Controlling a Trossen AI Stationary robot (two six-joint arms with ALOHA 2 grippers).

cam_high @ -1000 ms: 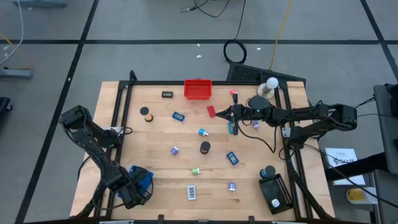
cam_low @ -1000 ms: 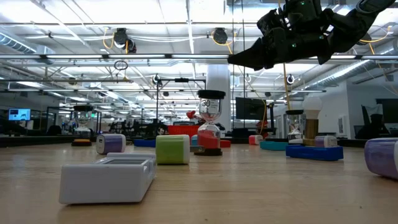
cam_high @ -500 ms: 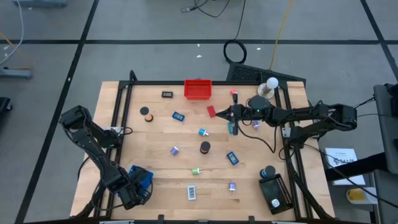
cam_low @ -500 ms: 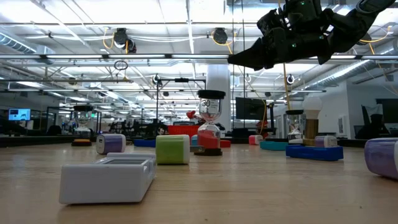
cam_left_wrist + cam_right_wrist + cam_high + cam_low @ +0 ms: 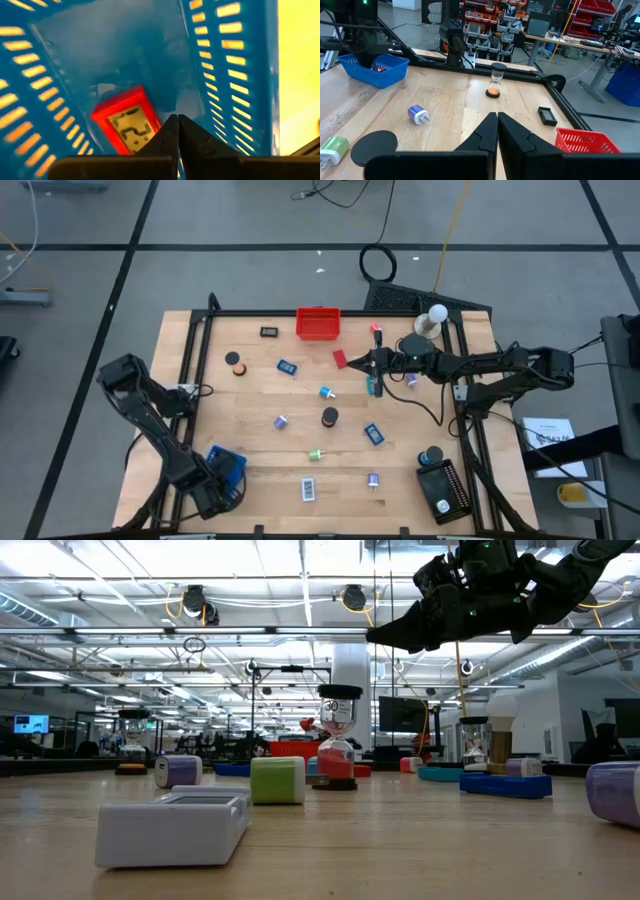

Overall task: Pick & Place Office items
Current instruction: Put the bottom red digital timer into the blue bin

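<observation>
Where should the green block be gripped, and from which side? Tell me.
Grip the green block across its flat side faces, coming straight down from above. It lies alone on open wood, and prongs stick out of one end, so avoid that end.

A white rectangular piece [image 5: 176, 828] lies nearest on the counter [image 5: 400, 850], a green block [image 5: 277, 780] behind it, a purple bit [image 5: 180, 770] farther left. The right arm's hand [image 5: 385, 637] hangs overhead.
</observation>
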